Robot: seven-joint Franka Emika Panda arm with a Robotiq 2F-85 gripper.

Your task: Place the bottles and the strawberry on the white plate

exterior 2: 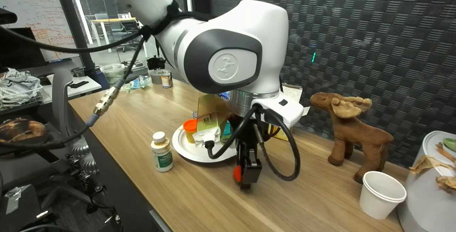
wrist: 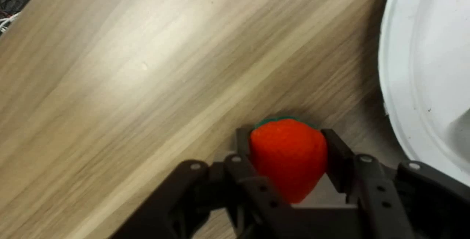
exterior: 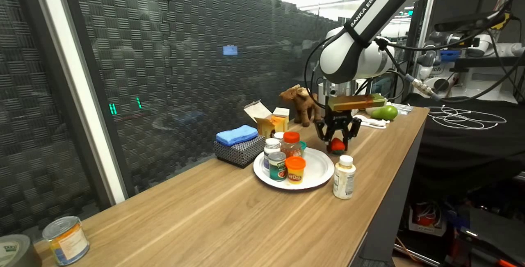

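My gripper (exterior: pixel 337 150) points down beside the white plate (exterior: pixel 320 166), its two fingers against both sides of the red strawberry (wrist: pixel 290 154). The strawberry, green leaves downward, is at or just above the table. The plate's edge shows in the wrist view (wrist: pixel 400 66), right of the gripper. On the plate stand a white bottle (exterior: pixel 270 151), a clear red-capped bottle (exterior: pixel 291 149), the squat orange-capped tub (exterior: pixel 295 175), and, partly hidden, a green-capped one (exterior: pixel 303 147) and another white cap (exterior: pixel 279 135). A white bottle (exterior: pixel 344 181) stands upright on the table near the plate; it also shows in an exterior view (exterior 2: pixel 162 156).
A labelled tin can (exterior: pixel 277 170) is also on the plate. Behind it are a black mesh box (exterior: pixel 240 152) with a blue cloth, an open yellow box (exterior: pixel 272 125) and a plush moose (exterior 2: pixel 352 135). White paper cups (exterior 2: pixel 381 196) and a green fruit (exterior: pixel 387 112) are farther off.
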